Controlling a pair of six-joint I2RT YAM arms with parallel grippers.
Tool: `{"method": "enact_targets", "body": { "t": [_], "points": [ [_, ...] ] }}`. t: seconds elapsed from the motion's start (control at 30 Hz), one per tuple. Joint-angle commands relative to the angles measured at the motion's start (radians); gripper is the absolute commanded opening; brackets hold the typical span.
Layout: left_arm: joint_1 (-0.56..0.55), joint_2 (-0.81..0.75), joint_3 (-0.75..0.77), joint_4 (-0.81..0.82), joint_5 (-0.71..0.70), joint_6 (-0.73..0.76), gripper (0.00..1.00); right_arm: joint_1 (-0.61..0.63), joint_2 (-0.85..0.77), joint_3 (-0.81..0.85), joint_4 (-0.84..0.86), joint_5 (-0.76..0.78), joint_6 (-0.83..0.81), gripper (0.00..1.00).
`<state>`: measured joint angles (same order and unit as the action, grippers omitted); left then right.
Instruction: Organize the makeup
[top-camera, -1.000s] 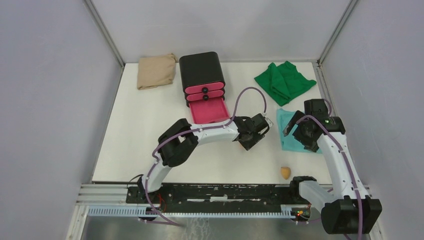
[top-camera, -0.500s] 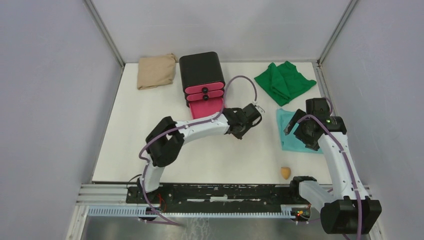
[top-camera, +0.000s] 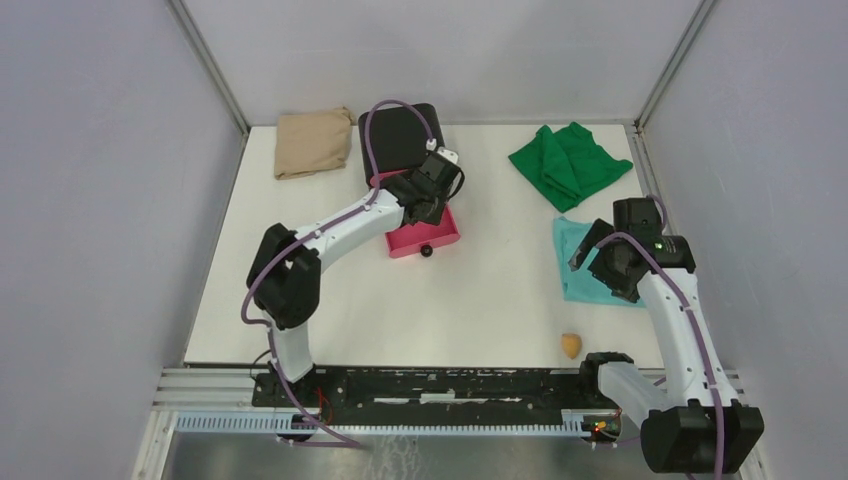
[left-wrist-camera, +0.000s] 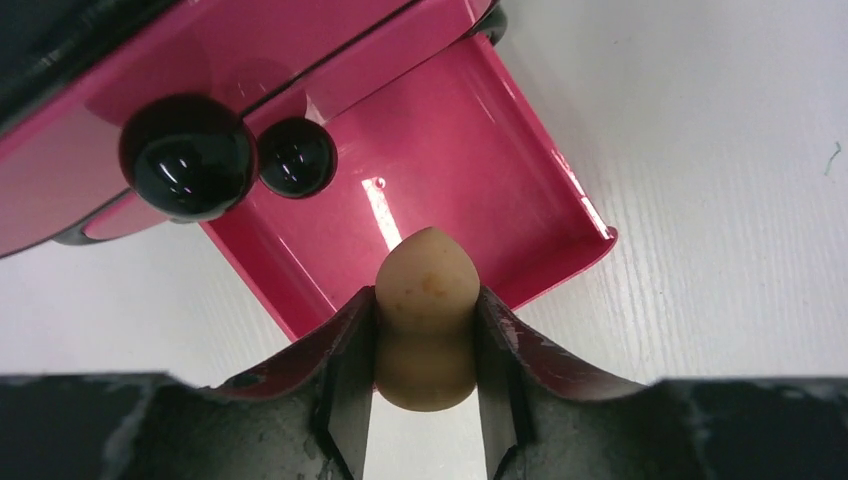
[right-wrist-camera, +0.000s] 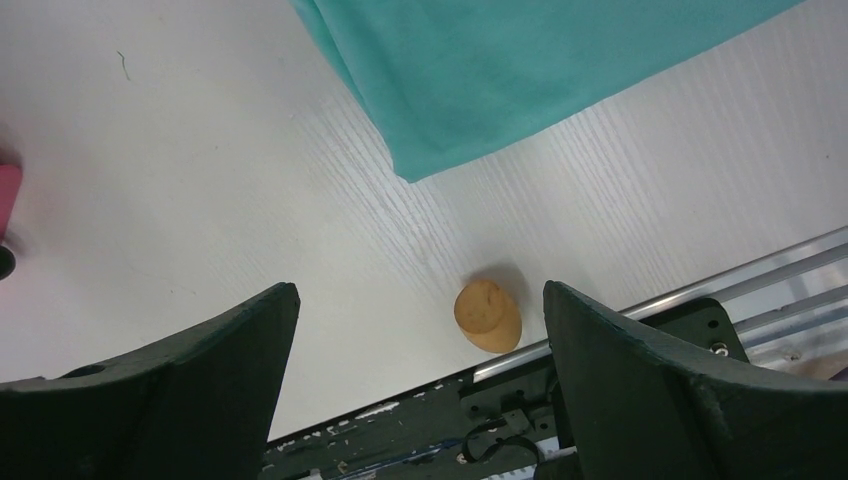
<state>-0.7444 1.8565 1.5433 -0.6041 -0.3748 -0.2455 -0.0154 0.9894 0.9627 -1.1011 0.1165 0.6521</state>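
- Your left fingers (left-wrist-camera: 345, 375) pinch a tan egg-shaped sponge (left-wrist-camera: 426, 285), with its pointed end over the pulled-out pink drawer (left-wrist-camera: 480, 190) of the black box (top-camera: 400, 128).
- The two upper drawers (left-wrist-camera: 300, 55) sit closed.
- Your right fingers (right-wrist-camera: 210, 370) are spread wide above the desk (right-wrist-camera: 200, 180).
- The second sponge (right-wrist-camera: 488, 315) lies on the desk, near the teal cloth (right-wrist-camera: 520, 70).

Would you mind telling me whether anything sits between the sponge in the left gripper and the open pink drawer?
Nothing visible does. The left gripper holds the tan sponge directly over the open pink drawer, and the part of the drawer floor in view is bare.
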Motion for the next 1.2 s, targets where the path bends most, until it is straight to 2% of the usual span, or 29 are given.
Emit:
{"method": "enact_targets", "body": {
  "t": [0.0,0.13,0.27,0.43,0.67,1.17],
  "points": [
    [0.020,0.026,-0.023,0.031,-0.059,-0.071,0.51,-0.004,-0.025,0.005,-0.048,0.018,-0.013,0.99],
    [0.036,0.038,-0.038,0.044,-0.057,-0.080,0.67,-0.003,0.010,0.004,-0.131,0.032,-0.015,0.99],
    [0.036,0.030,-0.039,0.043,-0.036,-0.078,0.73,-0.003,-0.012,-0.046,-0.167,-0.008,0.001,0.99],
    [0.020,-0.039,-0.055,0.044,0.015,-0.055,0.74,-0.005,-0.083,-0.170,-0.169,-0.111,0.088,0.93],
    [-0.063,-0.177,-0.087,0.044,0.041,-0.064,0.76,-0.004,-0.096,-0.248,-0.162,-0.101,0.139,0.85],
    [-0.122,-0.281,-0.156,0.046,0.080,-0.118,0.76,-0.003,0.035,-0.395,0.055,-0.173,0.164,0.77]
  ]
}}
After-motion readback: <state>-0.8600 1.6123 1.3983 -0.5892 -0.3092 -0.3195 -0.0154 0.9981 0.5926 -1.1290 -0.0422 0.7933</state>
